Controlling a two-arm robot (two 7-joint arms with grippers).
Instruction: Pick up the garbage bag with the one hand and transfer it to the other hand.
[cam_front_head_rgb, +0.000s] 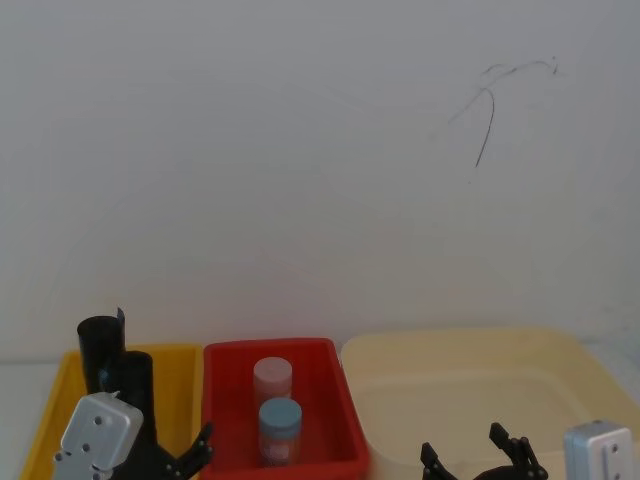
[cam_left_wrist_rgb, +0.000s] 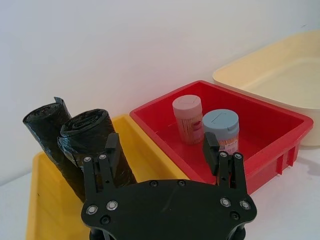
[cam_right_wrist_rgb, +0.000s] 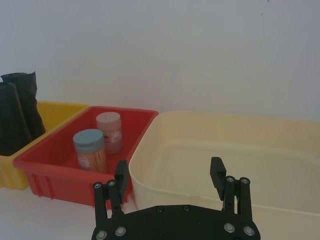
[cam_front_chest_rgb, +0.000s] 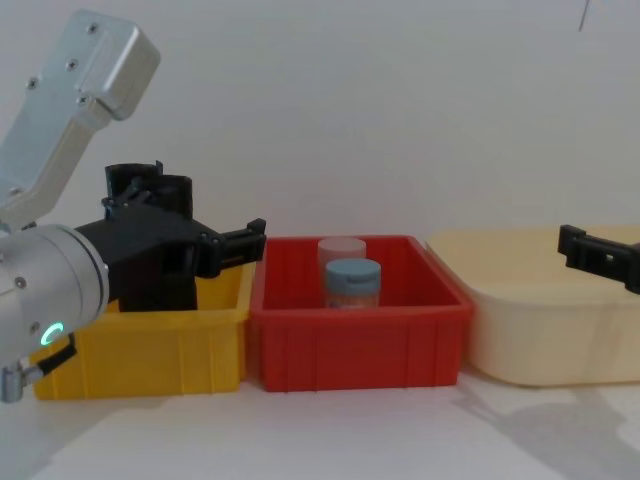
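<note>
Left wrist view shows the garbage bag (cam_left_wrist_rgb: 86, 126) standing in the yellow bin (cam_left_wrist_rgb: 35, 200). It leans a bit and touches the thinner black roll (cam_left_wrist_rgb: 44, 125) beside it. The left gripper (cam_left_wrist_rgb: 161, 145) is close to it, with its fingers wide apart and nothing in them. One finger is just in front of the bag, and the other is over toward the red bin (cam_left_wrist_rgb: 270, 127). The right gripper (cam_right_wrist_rgb: 168, 167) waits by the cream bin (cam_right_wrist_rgb: 225, 116), fingers apart too, holding nothing.

I think the grab could go wrong. The two rolls touch, so the fingers might pinch both, or the wrong one. A finger might also bump the bin wall. The plastic looks crinkly, so it may squash and slide out.
</note>
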